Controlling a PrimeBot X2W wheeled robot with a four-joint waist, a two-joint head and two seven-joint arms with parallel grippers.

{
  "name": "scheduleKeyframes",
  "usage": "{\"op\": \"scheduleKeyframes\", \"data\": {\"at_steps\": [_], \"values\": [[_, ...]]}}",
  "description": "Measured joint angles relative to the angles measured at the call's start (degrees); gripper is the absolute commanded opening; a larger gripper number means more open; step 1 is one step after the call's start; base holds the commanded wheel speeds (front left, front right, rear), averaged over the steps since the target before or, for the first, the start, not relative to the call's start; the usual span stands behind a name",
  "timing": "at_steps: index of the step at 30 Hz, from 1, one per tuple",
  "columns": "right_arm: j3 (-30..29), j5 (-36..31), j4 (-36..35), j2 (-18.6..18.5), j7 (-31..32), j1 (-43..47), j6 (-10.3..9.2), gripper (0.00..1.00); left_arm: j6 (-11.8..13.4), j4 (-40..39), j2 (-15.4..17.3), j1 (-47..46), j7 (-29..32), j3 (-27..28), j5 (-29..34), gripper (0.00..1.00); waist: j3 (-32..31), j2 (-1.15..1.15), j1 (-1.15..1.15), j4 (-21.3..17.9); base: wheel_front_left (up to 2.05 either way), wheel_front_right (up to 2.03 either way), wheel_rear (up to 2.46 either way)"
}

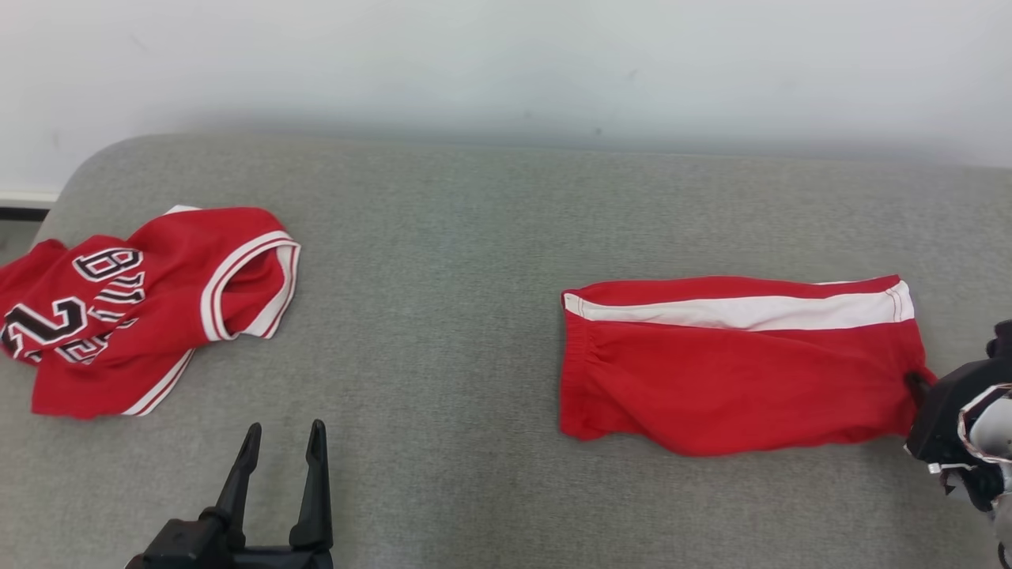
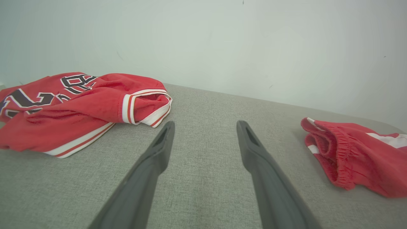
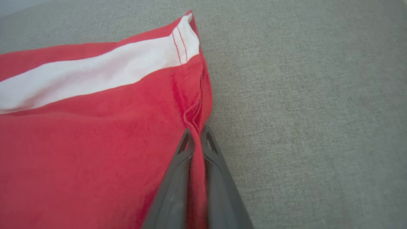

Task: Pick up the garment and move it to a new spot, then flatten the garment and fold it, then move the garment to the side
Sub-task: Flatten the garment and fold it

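Fabric of shorts (image 1: 735,371) likely soft, light, limp: right gripper (image 3: 196,133) clamped on hem edge, cloth bunching between jaws; left gripper (image 2: 205,127) jaws wide apart, empty.

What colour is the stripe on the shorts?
White stripe on red shorts; best in right wrist view.

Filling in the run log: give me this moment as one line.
right tool: shut on shorts edge | left tool: open, free | jersey: crumpled, far left
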Motion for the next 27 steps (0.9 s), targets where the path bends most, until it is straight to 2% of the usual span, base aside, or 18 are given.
{"op": "scheduleKeyframes", "data": {"at_steps": [9,16,23,27], "values": [[-1.7,4.9,-8.6,-2.3,2.2,1.4,-0.01,0.00,0.0,0.8,0.0,1.2,0.0,0.2,-0.1,1.00,-1.4,0.00,0.00,-2.3,0.00,0.00,0.00],[-3.7,10.0,-19.8,-4.5,3.4,4.1,-0.01,0.00,0.0,0.8,0.0,2.0,0.0,0.5,-0.1,1.00,-2.6,0.00,0.00,-3.1,0.00,0.00,0.00],[-4.7,13.1,-32.1,-5.0,3.8,6.3,-0.02,0.00,0.0,0.8,0.0,2.3,0.0,0.3,-0.5,1.00,-3.2,0.00,0.00,-3.7,0.00,0.00,0.00],[-4.6,13.9,-36.8,-4.4,4.4,6.7,-0.02,0.00,0.0,0.8,0.0,2.2,0.0,0.2,-0.5,1.00,-3.3,0.00,0.00,-3.4,0.00,0.00,0.00]]}}
